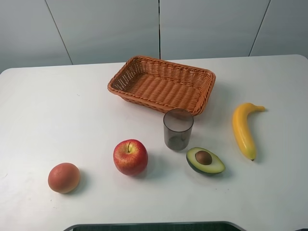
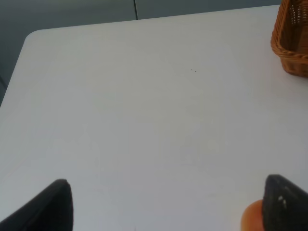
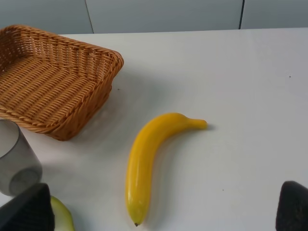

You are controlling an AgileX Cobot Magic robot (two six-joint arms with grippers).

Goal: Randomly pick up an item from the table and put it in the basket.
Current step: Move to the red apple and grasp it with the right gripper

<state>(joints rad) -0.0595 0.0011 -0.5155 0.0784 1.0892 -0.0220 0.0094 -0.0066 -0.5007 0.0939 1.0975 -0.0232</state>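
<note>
The red apple (image 1: 130,157) with yellowish streaks stands on the white table (image 1: 57,110), front of centre. The wicker basket (image 1: 207,91) sits empty at the back centre; it also shows in the left wrist view (image 2: 291,43) and the right wrist view (image 3: 86,110). Neither arm shows in the exterior high view. My left gripper (image 2: 166,211) is open and empty above bare table. My right gripper (image 3: 159,211) is open and empty above the table near the banana. The apple is out of both wrist views.
An orange-pink round fruit (image 1: 63,177) lies front left and shows beside a left fingertip (image 2: 251,216). A grey translucent cup (image 1: 178,129) stands just in front of the basket. A halved avocado (image 1: 205,160) and a banana (image 1: 243,130) lie to the right.
</note>
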